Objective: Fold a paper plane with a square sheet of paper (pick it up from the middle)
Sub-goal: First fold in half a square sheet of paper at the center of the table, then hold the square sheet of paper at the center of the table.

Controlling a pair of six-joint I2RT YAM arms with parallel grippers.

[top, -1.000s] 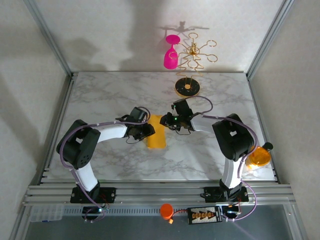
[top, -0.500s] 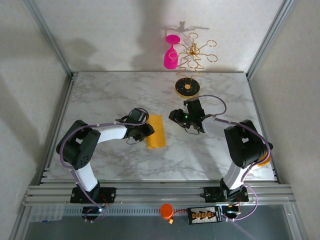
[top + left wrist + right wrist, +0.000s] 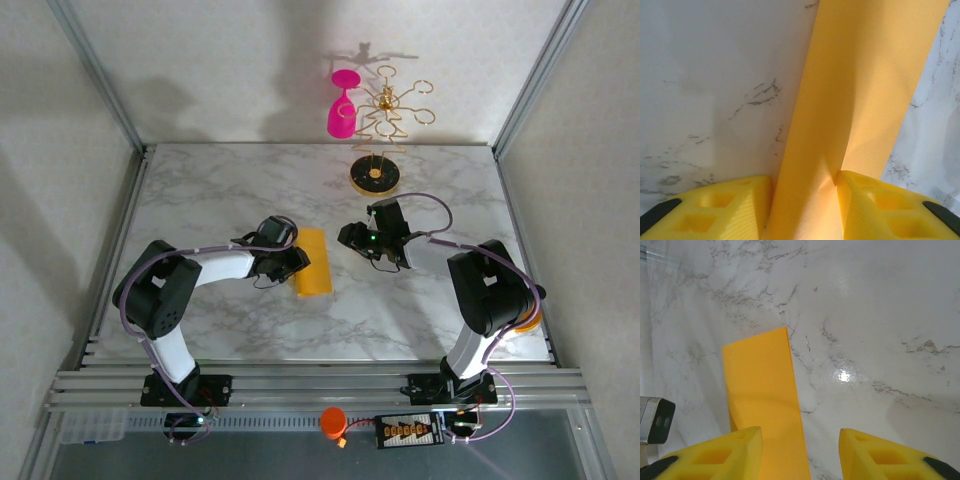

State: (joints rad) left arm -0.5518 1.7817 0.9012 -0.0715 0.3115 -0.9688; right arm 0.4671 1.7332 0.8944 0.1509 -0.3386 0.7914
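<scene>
Between our left gripper's (image 3: 805,200) jaws sits the unmarked folded paper (image 3: 313,262), not pinched; our right gripper (image 3: 800,452) hovers just right, jaws released.

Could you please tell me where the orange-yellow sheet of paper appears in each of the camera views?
Top external: the folded sheet of paper lies mid-table, at the left gripper.
Left wrist: it rises from between the yellow fingers to the top right.
Right wrist: lower left, running behind the left finger.
Shared landmark: the marble table.
</scene>
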